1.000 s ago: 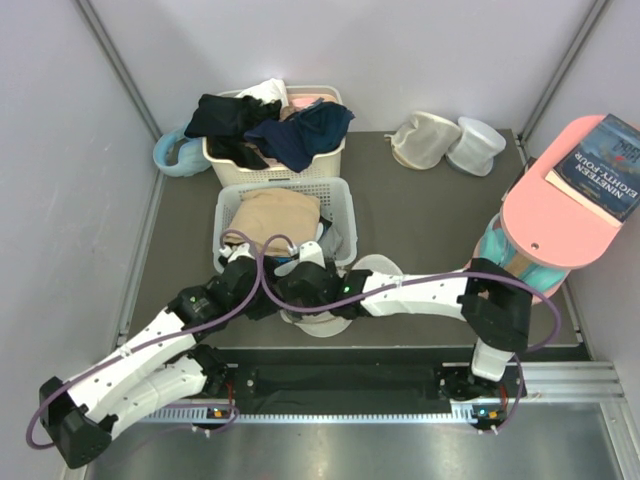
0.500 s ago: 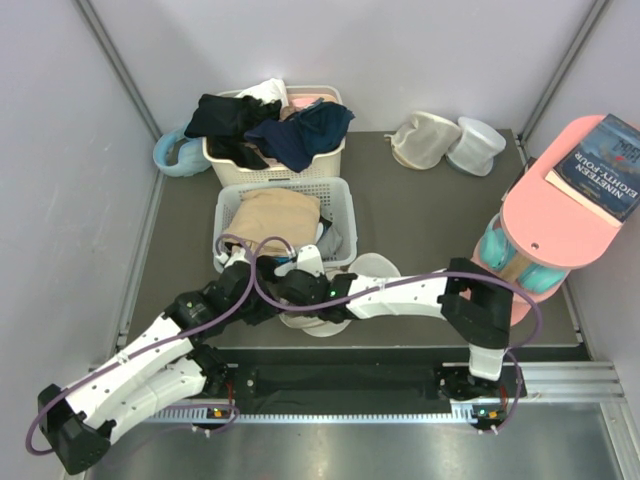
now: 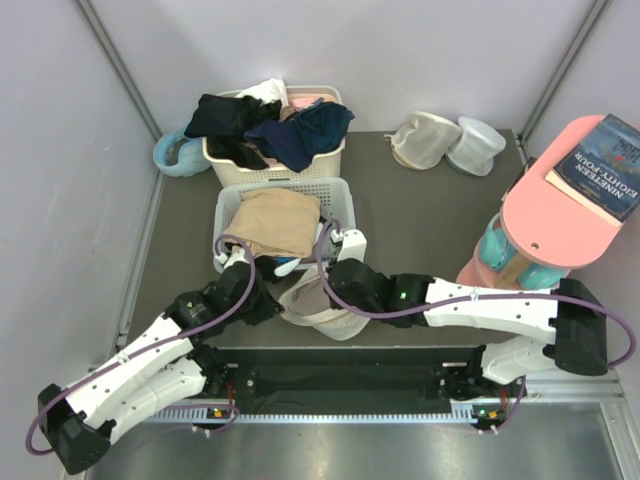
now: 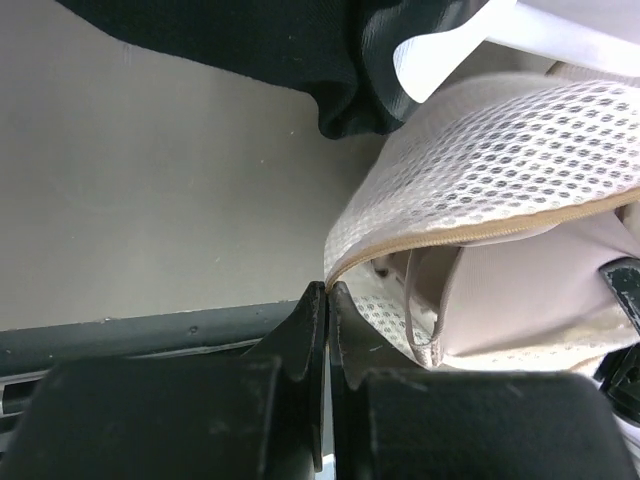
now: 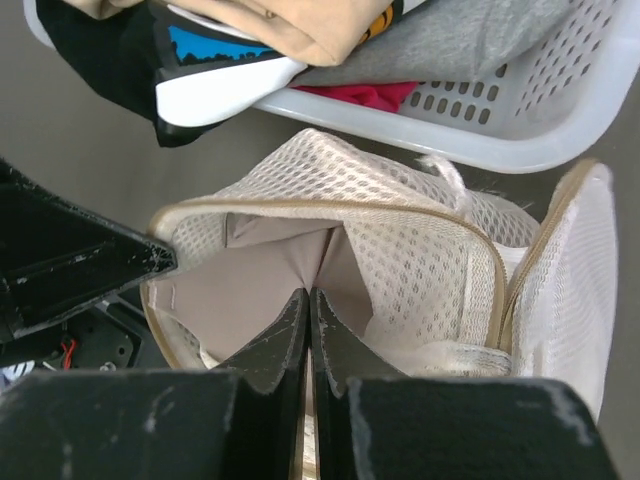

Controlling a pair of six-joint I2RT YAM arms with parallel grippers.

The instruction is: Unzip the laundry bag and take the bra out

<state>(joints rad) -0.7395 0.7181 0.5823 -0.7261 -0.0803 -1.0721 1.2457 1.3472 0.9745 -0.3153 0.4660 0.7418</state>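
the bag (image 3: pixel 318 310) lies on the grey table (image 3: pixel 420 220) just in front of the near basket (image 3: pixel 290 186), between the two arms. its zip (image 4: pixel 500 232) is undone and the mouth gapes, the mesh lid flopped over to one side.

the left claw (image 4: pixel 327 292) is clenched on the bag's rim, right where the tan zip tape comes to a corner; the mesh runs straight into the pinched tips.

the right claw (image 5: pixel 308 296) is closed tight too, its tips down inside the open mouth and pressed on the bra (image 5: pixel 250 290). a crease in the fabric runs up from the tips, but i can't tell whether any cloth is really caught between them.

the bra sits inside the bag, taupe and smooth, filling the lower half of the opening. from the left wrist view a thin edge or strap of it loops down near the rim.

the near basket holds a folded tan cloth (image 3: pixel 280 220), with some grey, red and black pieces under it that show from the right wrist. behind it a second basket (image 3: pixel 275 160) is heaped with dark clothes (image 3: pixel 300 130). at the back of the table stand a slumped beige pouch (image 3: pixel 425 140) and, touching it, a whiter round one (image 3: pixel 475 145). at the right a pink stand (image 3: pixel 560 215) carries a book (image 3: pixel 608 165).
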